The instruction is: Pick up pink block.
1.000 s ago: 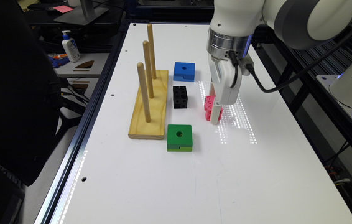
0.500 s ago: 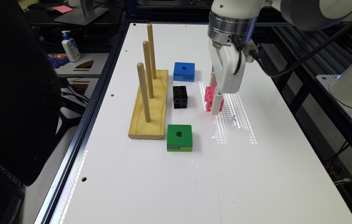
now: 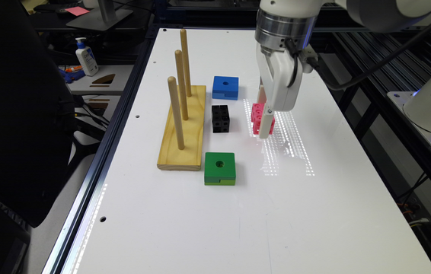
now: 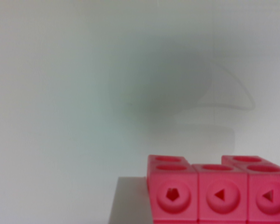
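Gripper [image 3: 263, 125]: clamped on pink block [image 3: 258, 118]
Done: block raised off table [image 3: 238, 228]
Left: nothing apparent

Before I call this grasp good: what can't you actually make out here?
- Pink block: the gripper covers its exterior-view right side.
- Pink block in the wrist view: cut off by the frame edge.
- Block clear of the table: cannot tell.
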{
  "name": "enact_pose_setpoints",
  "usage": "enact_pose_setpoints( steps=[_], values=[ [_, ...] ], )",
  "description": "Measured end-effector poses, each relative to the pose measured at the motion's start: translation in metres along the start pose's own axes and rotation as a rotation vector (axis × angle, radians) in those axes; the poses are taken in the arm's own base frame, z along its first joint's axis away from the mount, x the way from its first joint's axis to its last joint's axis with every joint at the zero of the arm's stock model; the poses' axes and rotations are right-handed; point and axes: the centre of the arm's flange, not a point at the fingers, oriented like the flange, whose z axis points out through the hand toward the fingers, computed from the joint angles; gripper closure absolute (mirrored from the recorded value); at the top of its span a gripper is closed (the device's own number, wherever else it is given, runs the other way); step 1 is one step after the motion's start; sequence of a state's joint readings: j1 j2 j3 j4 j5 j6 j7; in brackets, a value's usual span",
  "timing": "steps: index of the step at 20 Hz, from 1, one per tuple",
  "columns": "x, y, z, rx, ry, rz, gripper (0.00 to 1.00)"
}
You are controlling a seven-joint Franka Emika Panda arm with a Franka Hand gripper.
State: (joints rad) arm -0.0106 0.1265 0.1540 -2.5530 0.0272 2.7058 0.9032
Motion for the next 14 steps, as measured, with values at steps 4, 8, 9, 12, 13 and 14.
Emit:
enact_pose_setpoints(
  steps=[4,8,9,12,13,14],
  values=[
    [-0.001,0.000,-0.022,-0.009,0.003,-0.003,1.00],
    [-0.002,0.000,-0.035,-0.009,0.008,-0.005,1.00],
    [-0.002,0.000,-0.041,-0.009,0.011,-0.005,1.00],
    [-0.004,0.001,-0.063,-0.013,0.017,-0.006,1.00],
    [-0.005,0.001,-0.069,-0.014,0.018,-0.007,1.00],
    [-0.006,0.002,-0.074,-0.016,0.019,-0.007,1.00]
  ],
)
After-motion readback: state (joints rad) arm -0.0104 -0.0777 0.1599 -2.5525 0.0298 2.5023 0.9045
